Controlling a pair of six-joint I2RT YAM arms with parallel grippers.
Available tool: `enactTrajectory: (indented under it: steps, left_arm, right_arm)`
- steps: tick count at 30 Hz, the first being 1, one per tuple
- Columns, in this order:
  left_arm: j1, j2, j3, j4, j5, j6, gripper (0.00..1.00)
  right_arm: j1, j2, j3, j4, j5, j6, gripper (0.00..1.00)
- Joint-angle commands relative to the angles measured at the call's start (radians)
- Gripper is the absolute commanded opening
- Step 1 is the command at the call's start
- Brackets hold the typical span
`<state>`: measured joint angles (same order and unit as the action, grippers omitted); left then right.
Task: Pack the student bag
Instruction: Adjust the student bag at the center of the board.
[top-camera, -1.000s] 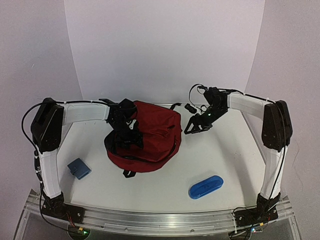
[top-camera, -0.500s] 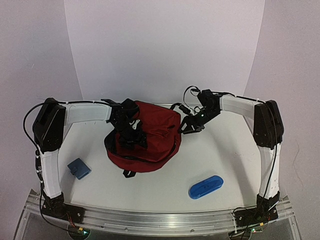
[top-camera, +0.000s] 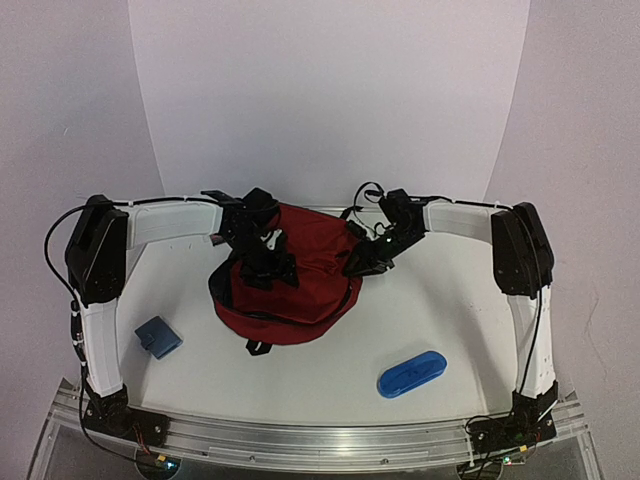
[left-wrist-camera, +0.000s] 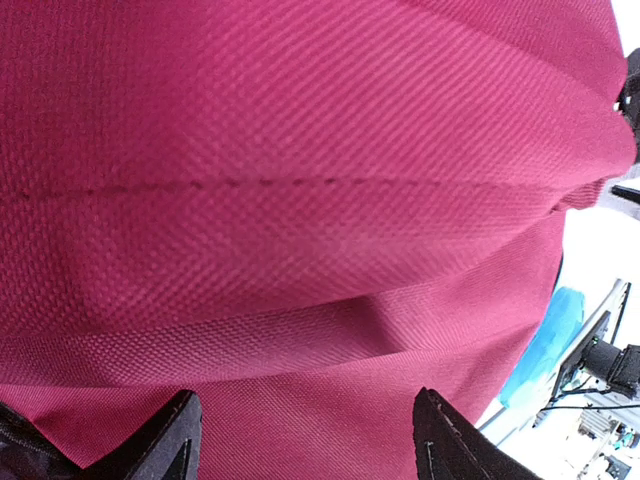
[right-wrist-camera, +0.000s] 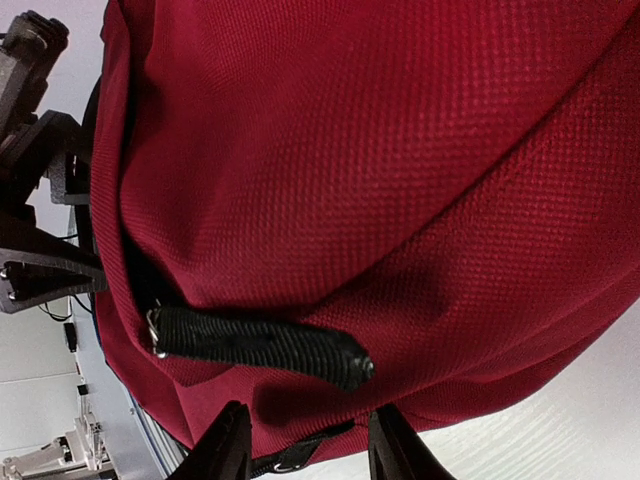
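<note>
Two arms reach in from either side and meet at the student bag, which lies slumped in a dark red mound on the table, left of centre and toward the back. The left gripper is down on the top of the bag; in its wrist view the two fingers stand wide apart with taut red fabric filling the space between them, nothing pinched. The right gripper is at the bag's right flank. Its fingers are closer together and straddle the lower edge of the bag, just under a black webbing loop. A fold of fabric and a small metal ring sit in the gap, but I cannot tell whether the fingers actually clamp it. A blue oblong case lies near the front right, well apart from the bag. A small blue-grey square pouch lies at front left beside the left arm.
</note>
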<state>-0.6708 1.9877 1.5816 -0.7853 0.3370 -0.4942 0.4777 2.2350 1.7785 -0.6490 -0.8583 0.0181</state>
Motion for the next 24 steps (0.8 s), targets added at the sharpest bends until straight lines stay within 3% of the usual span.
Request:
enactTrajectory:
  steps: [1, 5, 12, 16, 21, 24]
  left_arm:
    - [0.001, -0.022, 0.059, -0.018, -0.004, 0.009, 0.73]
    - [0.000, -0.010, 0.104, -0.045, -0.003, 0.016, 0.73]
    - [0.000, 0.024, 0.220, -0.100, -0.006, 0.024, 0.73]
    - [0.000, 0.063, 0.300, -0.127, -0.004, 0.029, 0.73]
    - [0.000, 0.135, 0.428, -0.166, 0.008, 0.048, 0.73]
    - [-0.007, 0.187, 0.522, -0.188, 0.021, 0.063, 0.79]
  right_arm:
    - [0.006, 0.000, -0.012, 0.030, 0.005, 0.017, 0.31]
    - [0.002, -0.047, -0.049, 0.028, -0.019, 0.018, 0.16]
    - [-0.006, -0.159, -0.138, 0.028, -0.067, -0.001, 0.03]
    - [-0.007, -0.192, -0.190, 0.029, -0.089, 0.000, 0.04]
    - [-0.012, -0.209, -0.224, 0.032, -0.103, -0.005, 0.00]
    - [-0.012, -0.235, -0.249, 0.038, -0.113, -0.004, 0.00]
